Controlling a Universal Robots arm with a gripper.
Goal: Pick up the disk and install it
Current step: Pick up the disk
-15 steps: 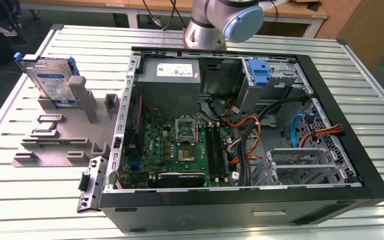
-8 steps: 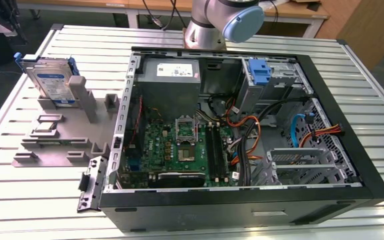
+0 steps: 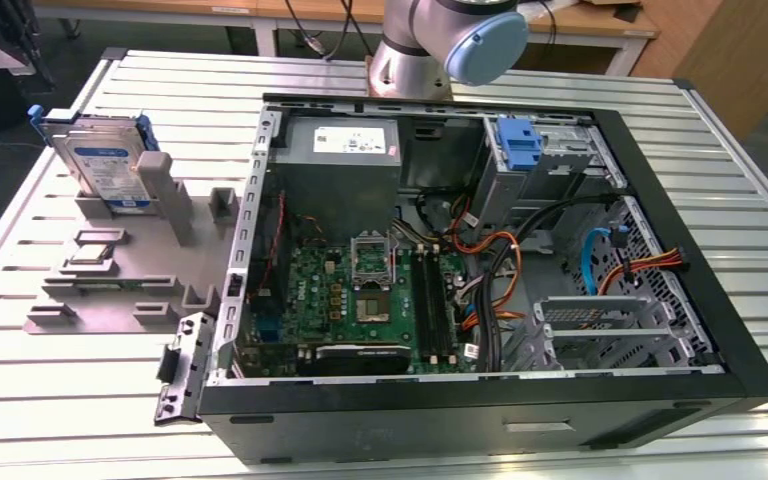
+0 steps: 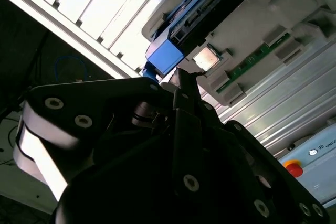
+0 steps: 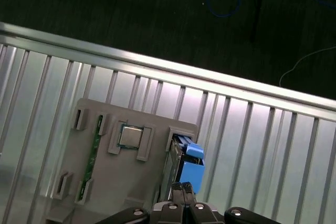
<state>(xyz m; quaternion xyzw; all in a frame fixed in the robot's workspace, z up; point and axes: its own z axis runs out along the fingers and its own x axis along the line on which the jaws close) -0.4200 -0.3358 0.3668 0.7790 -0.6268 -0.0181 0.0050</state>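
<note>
- The slatted metal counter [image 3: 64, 400] is bare around the grey fixture [image 3: 131, 290]. In the first wrist view its long edge [image 5: 173, 74] runs just past the fixture, with dark floor beyond.
- The open computer case [image 3: 744, 330] sits just beside the fixture, on the exterior view's right. Only a narrow strip of counter lies between them.
- The gripper [image 5: 181, 187] has its fingertips pressed together and pinches nothing. In both wrist views it is lined up with the disk end of the fixture, and its tips [image 4: 181, 77] appear close to the blue carrier. I cannot tell whether they touch.
- The disk [image 3: 97, 160] stands upright on its edge in a slot at the fixture's far corner, on the exterior view's left, near the counter's edge. Its blue carrier [image 5: 190, 163] frames it.
- The fixture's other recesses hold a square processor chip [image 5: 129, 136] and a green memory stick [image 4: 252, 59].
- Inside the case lie the green motherboard [image 3: 357, 290], the grey power supply [image 3: 344, 145], orange cables [image 3: 491, 250], and a blue bracket [image 3: 522, 145] on the metal drive bay.
</note>
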